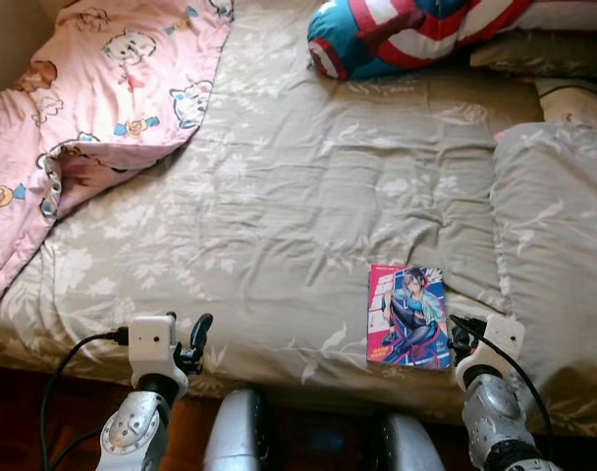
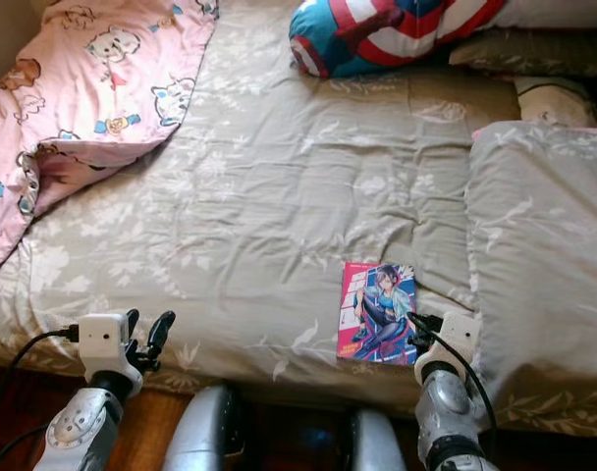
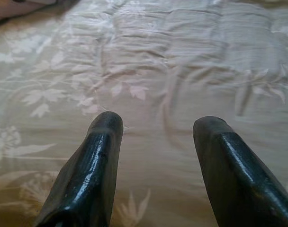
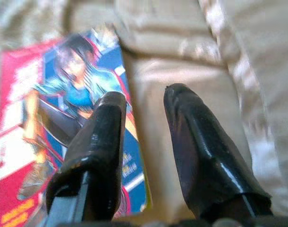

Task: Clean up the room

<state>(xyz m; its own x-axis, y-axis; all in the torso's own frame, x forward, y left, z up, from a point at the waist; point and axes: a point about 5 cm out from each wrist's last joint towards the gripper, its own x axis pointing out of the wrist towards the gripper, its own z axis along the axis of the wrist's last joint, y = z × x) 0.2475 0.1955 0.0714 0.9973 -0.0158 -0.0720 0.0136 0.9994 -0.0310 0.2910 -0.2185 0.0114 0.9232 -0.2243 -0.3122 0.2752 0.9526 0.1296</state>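
Legs: two silver robot legs [image 1: 242, 432] stand at the near edge, close against the bed, over dark floor [image 1: 14, 412].
Left tool: left tool [image 3: 156, 137] hovers low over the near left edge of the bed, its two black fingers [image 3: 94, 161] spread apart with nothing between them; in the head view it sits at [image 1: 198, 339].
Right tool: right tool [image 4: 144, 101] is at the near right of the bed, at the book's right edge; its fingers [image 4: 193, 137] stand apart, one over the cover's edge, the other over bare cloth. Whether either touches the book cannot be told. In the head view it sits at [image 1: 462, 332].
Book: comic book [image 1: 409, 316] lies flat and face up on the near right part of the bed, cover red and blue with a drawn figure.
Bed: bed [image 1: 279, 196] is covered by a grey-beige quilt with a pale leaf pattern, lightly creased.
Blanket: pink cartoon-print blanket [image 1: 92, 88] is heaped over the far left corner.
Cushion: red, white and blue striped cushion [image 1: 407, 34] lies at the far edge, right of centre.
Folded quilt: folded quilt in the same leaf cloth lies along the right side, just beside the book.
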